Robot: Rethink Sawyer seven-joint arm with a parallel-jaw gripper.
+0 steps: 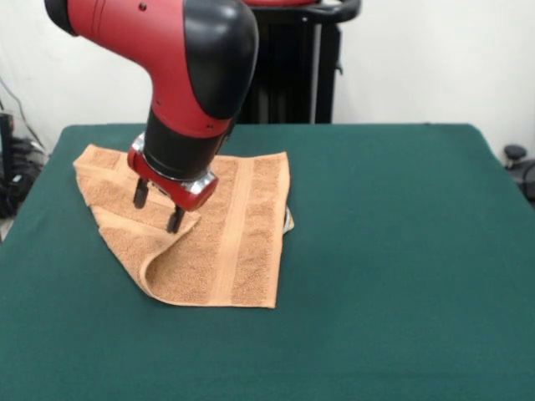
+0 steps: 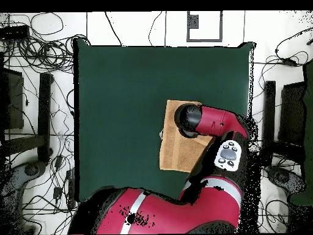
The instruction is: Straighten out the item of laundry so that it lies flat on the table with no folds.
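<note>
Front view: one gripper (image 1: 158,206) over one folded towel (image 1: 234,242)

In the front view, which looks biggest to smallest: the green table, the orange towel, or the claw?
1. The table, by far the largest.
2. The towel.
3. The claw, smallest, though it hangs above the towel, so nearness may skew it slightly.

Even, bright indoor light falls from above. On the desk (image 1: 401,251) the felt shows no glare, and only a soft shadow lies under the towel's (image 1: 242,251) raised fold at seven o'clock. The arm's (image 1: 167,50) glossy shell carries small highlights. Both views are in focus.
</note>
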